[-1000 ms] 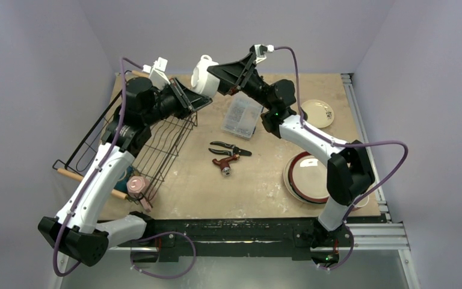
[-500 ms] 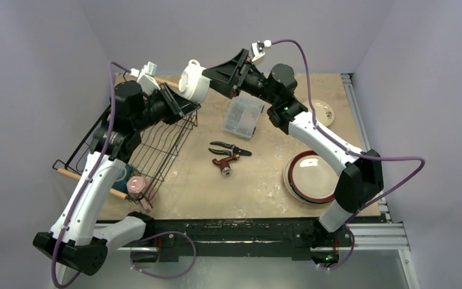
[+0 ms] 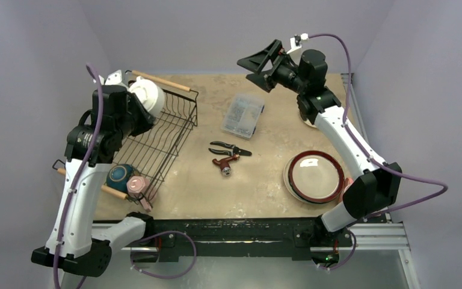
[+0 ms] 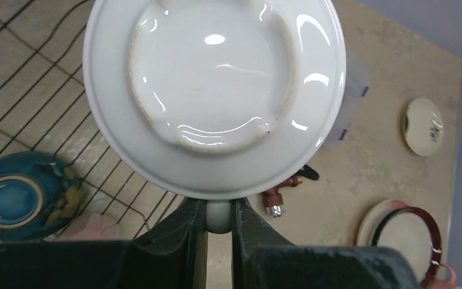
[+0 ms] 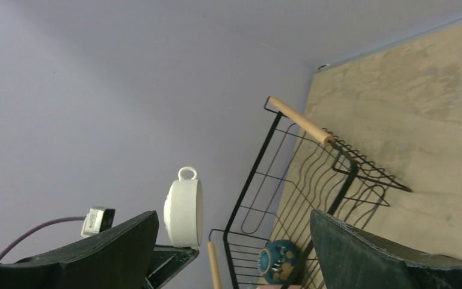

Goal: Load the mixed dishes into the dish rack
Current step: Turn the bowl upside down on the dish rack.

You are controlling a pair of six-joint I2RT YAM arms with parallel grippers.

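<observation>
1. Here, at the left: left gripper [image 4: 219, 218] raised on a bent arm over the dish rack [image 3: 169, 133], pinched tight on the small handle of the white cup [image 4: 216, 90], cup held in the air.
2. Inside the rack, at its near end: teal bowl [image 3: 120, 177] and pink mug [image 3: 137, 185], side by side.
3. Far right: right gripper [image 3: 254, 72] lifted high above the table's far side, fingers spread wide, nothing between them.
</observation>
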